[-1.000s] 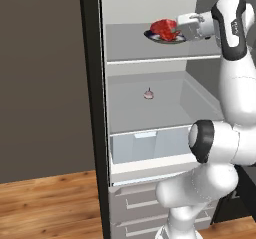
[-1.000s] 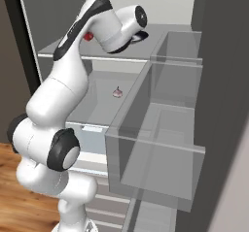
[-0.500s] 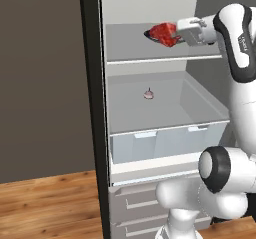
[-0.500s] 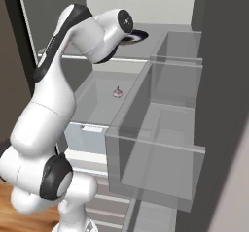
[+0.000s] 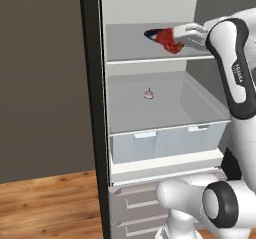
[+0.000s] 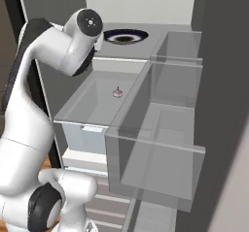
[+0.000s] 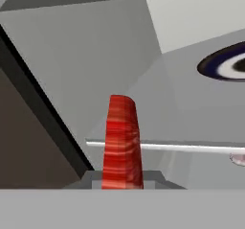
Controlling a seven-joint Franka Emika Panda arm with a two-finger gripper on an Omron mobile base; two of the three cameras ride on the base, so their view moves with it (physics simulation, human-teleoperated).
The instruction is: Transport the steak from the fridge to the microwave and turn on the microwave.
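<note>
Gripping the small flat red steak [image 5: 171, 43] between closed fingers, the white arm's claw [image 5: 176, 39] hangs just above the upper pale grey shelf [image 5: 130, 50] of the open tall grey fridge [image 5: 150, 108], the meat tilted and clear of the shelf. A dark round plate [image 6: 125, 36] lies on that shelf just beyond the steak. Below, a small pinkish item [image 5: 148, 94] sits on the floor of the lower compartment, above the translucent drawer [image 5: 165, 140].

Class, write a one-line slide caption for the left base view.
Gripper shut on the steak, held beside the dark plate on the fridge upper shelf.
</note>
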